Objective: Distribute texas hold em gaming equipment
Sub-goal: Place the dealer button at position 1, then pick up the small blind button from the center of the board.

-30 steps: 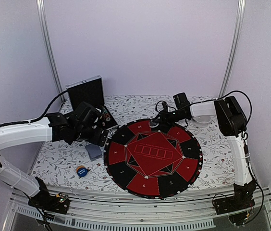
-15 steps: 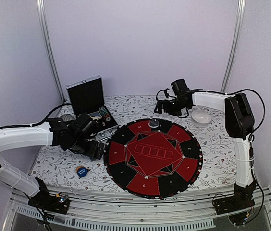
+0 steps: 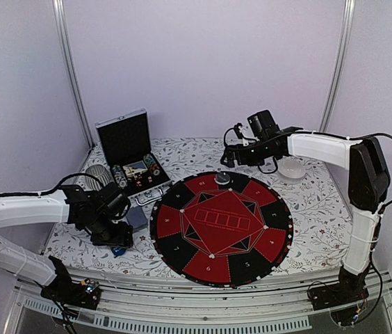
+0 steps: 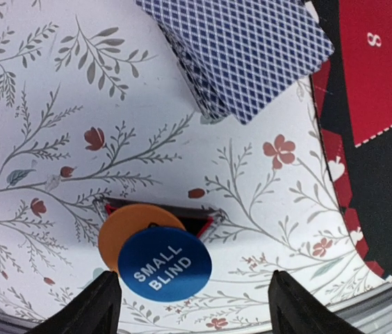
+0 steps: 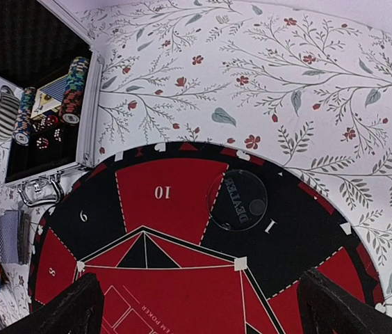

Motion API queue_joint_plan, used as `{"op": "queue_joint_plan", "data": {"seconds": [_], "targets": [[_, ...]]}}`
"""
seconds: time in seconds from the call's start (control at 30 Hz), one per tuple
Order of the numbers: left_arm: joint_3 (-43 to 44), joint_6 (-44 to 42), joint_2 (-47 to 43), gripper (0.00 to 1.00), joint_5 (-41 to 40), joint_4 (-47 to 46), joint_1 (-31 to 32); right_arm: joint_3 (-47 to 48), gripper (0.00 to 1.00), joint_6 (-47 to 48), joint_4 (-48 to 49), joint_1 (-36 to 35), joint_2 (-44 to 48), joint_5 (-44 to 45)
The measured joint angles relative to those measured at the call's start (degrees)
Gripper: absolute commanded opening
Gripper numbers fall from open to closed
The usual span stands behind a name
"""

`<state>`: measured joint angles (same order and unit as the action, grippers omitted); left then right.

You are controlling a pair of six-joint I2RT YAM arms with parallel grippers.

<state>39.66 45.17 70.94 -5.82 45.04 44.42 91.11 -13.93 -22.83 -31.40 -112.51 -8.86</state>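
Observation:
A blue "SMALL BLIND" button lies on the floral cloth, overlapping an orange button and a black triangular marker. My left gripper hangs open just above them, the blue button between its fingers, nearer the left one. A grey-blue-backed card deck sits beyond, by the mat's edge. My right gripper is open and empty, raised above the mat's far side. A clear dealer button rests on the mat between seats 10 and 1. Striped chips stand in the case.
The round red-and-black mat fills the table's middle. An open silver-edged black case stands at the back left, a striped cup beside it. A white bowl sits at the back right. The table's near edge is close below my left gripper.
My left arm has swung from the case toward the near edge, over the blind buttons, its jaws narrowing slightly. My right gripper has opened, left the dealer button on the mat and lifted back.

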Motion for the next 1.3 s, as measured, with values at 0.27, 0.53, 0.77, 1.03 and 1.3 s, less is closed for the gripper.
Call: {"op": "queue_joint_plan", "data": {"seconds": [0.27, 0.53, 0.77, 1.03, 1.3], "targets": [[0.0, -1.7, 4.6, 0.74, -0.2, -2.1, -3.0, -2.6, 0.99, 0.4, 0.0, 0.3, 0.0, 0.0], [-0.2, -2.9, 6.5, 0.70, -0.2, -3.4, -3.4, -2.8, 0.99, 1.0, 0.1, 0.3, 0.0, -0.1], [-0.6, -2.9, 6.7, 0.66, -0.4, -3.7, -3.4, -3.0, 0.99, 1.2, 0.1, 0.3, 0.0, -0.3], [-0.8, -2.2, 6.7, 0.66, -1.1, -3.6, -2.9, -3.0, 0.99, 1.3, 0.1, 0.3, 0.0, -0.8], [-0.5, -1.7, 7.1, 0.68, -2.7, -2.7, -0.3, -3.0, 0.99, 1.4, 0.1, 0.3, 0.0, -1.1]]}}
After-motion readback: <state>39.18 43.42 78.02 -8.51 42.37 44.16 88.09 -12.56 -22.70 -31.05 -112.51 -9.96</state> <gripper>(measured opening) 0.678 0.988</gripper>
